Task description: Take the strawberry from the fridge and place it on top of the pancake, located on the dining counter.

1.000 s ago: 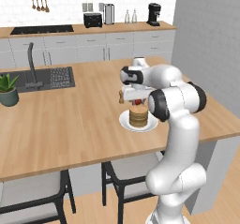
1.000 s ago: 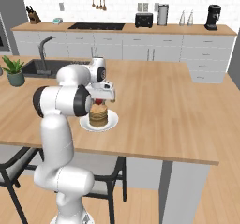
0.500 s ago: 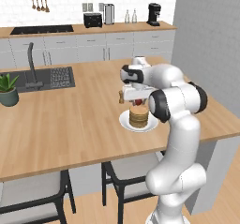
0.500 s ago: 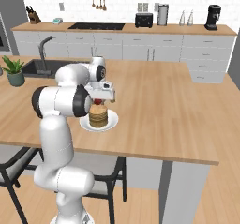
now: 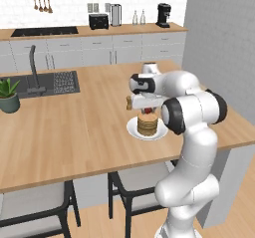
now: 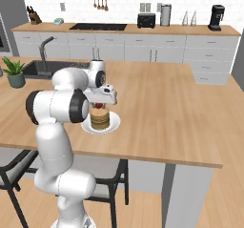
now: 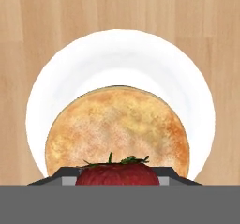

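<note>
My gripper (image 5: 147, 113) hangs just above the pancake (image 5: 147, 126), shut on the strawberry (image 5: 147, 111). The pancake is a short golden-brown stack on a small white plate (image 5: 132, 130) near the front edge of the dining counter (image 5: 74, 132). In the right base view the gripper (image 6: 98, 107) holds the strawberry (image 6: 97, 106) over the pancake (image 6: 100, 120). In the hand view the red strawberry (image 7: 117, 174), with its green leaves, sits between the fingertips at the bottom, over the near part of the pancake (image 7: 117, 124) and its plate (image 7: 117, 54). The fridge's doors are out of view.
A sink with a tall faucet (image 5: 34, 72) and a potted plant (image 5: 9, 95) sit at the counter's left end. Dark chairs (image 5: 134, 182) stand under the front edge. A tall grey panel (image 5: 224, 43) rises at the right. The back counter holds a toaster (image 5: 98, 21).
</note>
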Available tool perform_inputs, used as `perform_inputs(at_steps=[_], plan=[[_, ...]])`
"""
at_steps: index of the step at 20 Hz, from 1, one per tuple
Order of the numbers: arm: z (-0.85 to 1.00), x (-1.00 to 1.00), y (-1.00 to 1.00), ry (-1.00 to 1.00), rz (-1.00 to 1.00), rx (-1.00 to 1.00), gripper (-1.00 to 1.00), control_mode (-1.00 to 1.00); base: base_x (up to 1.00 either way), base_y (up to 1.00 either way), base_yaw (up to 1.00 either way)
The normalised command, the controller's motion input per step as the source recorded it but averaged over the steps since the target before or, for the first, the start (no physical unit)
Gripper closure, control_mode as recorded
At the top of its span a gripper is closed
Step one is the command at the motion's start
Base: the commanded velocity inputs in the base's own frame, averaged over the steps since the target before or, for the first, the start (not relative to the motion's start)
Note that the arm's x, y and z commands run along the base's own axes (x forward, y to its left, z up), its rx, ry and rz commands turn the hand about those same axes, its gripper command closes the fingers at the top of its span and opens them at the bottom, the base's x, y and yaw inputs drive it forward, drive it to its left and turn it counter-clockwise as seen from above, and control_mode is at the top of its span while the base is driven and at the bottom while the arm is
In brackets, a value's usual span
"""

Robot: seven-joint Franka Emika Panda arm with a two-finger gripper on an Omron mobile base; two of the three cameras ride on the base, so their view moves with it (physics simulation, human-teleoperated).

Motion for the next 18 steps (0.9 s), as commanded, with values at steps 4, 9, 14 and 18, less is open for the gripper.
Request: perform_inputs(at_steps=[4, 9, 14, 18], plan=[[-0.14, 0.00, -0.01, -0.03, 0.00, 0.01, 1.00, -1.00, 0.00, 0.00, 0.00], [-0.11, 0.00, 0.00, 0.00, 0.00, 0.00, -1.00, -1.00, 0.00, 0.00, 0.00], [0.00, 0.00, 0.00, 0.00, 0.00, 0.00, -1.00, -1.00, 0.00, 0.00, 0.00], [0.07, 0.00, 0.00, 0.00, 0.00, 0.00, -1.00, -1.00, 0.00, 0.00, 0.00]])
